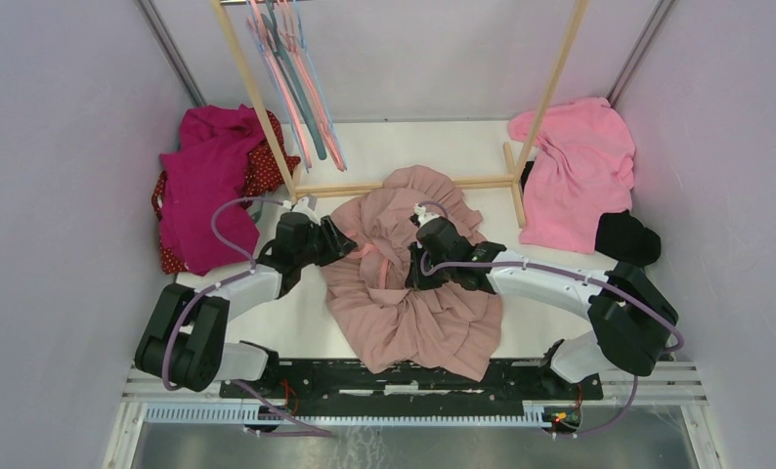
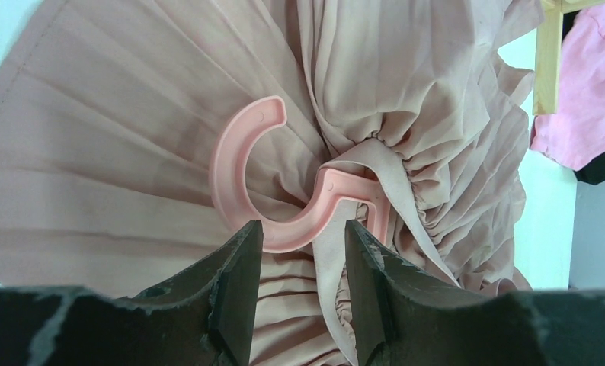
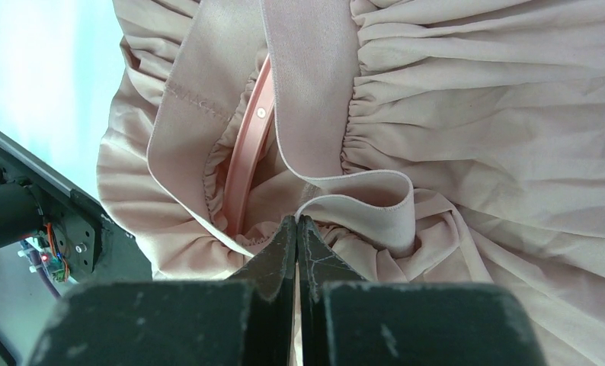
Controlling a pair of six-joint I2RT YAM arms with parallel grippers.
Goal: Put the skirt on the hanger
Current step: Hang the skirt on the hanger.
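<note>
The skirt (image 1: 413, 322) lies bunched at mid-table, between the two arms. Its near hem spills over the table's (image 1: 296, 332) near edge onto the black base rail. Bare table shows on both sides of that hem, a strip on the left and a wider patch under the right arm.

The right gripper (image 3: 296, 221) has its fingers pressed together on the hemmed edge of the folded waistband (image 3: 315, 76) – a thin pinch of cloth at the tips. Just past it, one pink arm of the hanger runs inside the waistband.

The left gripper (image 2: 303, 227) is spread. The lower bend of the hanger (image 2: 235, 152) hook sits across the gap at its tips, but whether they touch it I cannot tell. The hook lies flat on the pleats, with its open side toward the far end.

The skirt's far edge lies over the low bar of the wooden rack (image 1: 404, 184). Spare hangers (image 1: 301, 88) hang at the rack's left end, and bare table lies beyond the bar.

A magenta garment (image 1: 203, 186) fills the far-left corner. A pink one (image 1: 580, 166) and a black piece (image 1: 626, 236) fill the far right – both heaps are against the walls.
</note>
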